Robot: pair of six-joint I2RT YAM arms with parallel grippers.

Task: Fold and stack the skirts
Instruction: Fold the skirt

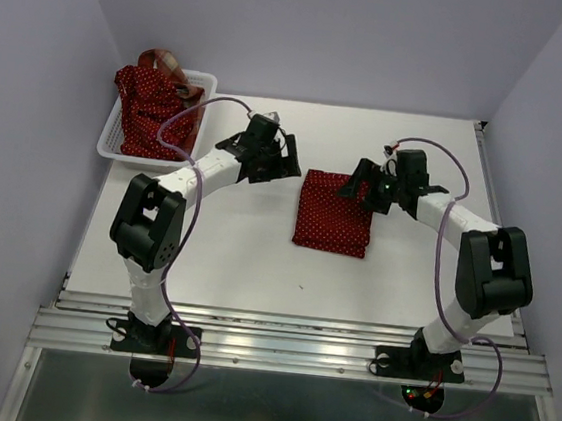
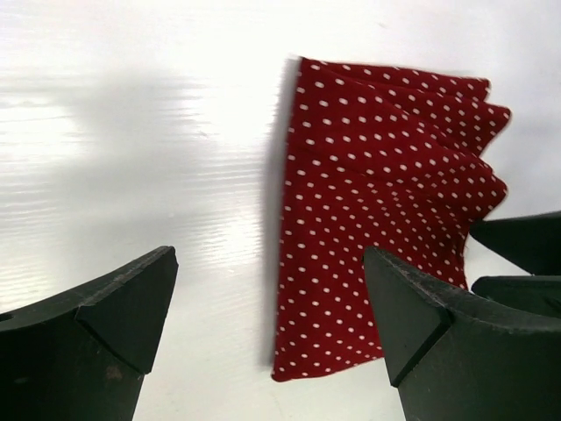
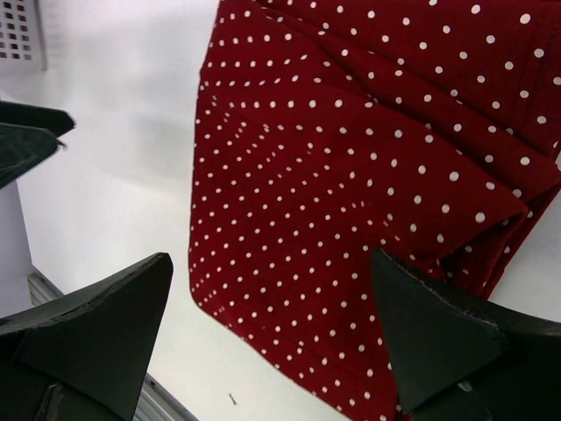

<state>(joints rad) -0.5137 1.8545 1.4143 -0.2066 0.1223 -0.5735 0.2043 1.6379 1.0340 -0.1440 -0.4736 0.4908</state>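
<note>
One dark red polka-dot skirt [image 1: 334, 214] is recorded as folded into a compact rectangle. It is laid flat on the white table [image 1: 225, 260], slightly right of centre and at mid-depth. One edge is seen to be straight and the opposite edge scalloped by pleats; doubled layers are exposed at a corner in the right wrist view. The left gripper [image 1: 284, 163] is held by the far-left corner of this skirt, its jaws spread wide with nothing between them. In its own view bare table and nearly the whole cloth are framed. The right gripper [image 1: 359, 191] is held over the far-right corner, likewise fully parted and empty. No left fingertip rests on the cloth; whether a right one does cannot be told. The first fold is judged finished, so roughly a third of the task is taken as done, and this piece is likely meant as the base of the stack. Two skirts are left: a second polka-dot skirt [image 1: 149, 108], heaped unfolded in the white lattice basket [image 1: 107, 148] at the far left, and a plaid skirt [image 1: 166, 61], glimpsed only at the far rim of that heap. Bare surface is available to the left and near side of the folded piece. As possible hindrances, the basket walls and the tangled heap are noted, as is the left arm's purple cable [image 1: 182, 120], which is looped across the basket's near-right side where a reach would be made.
</note>
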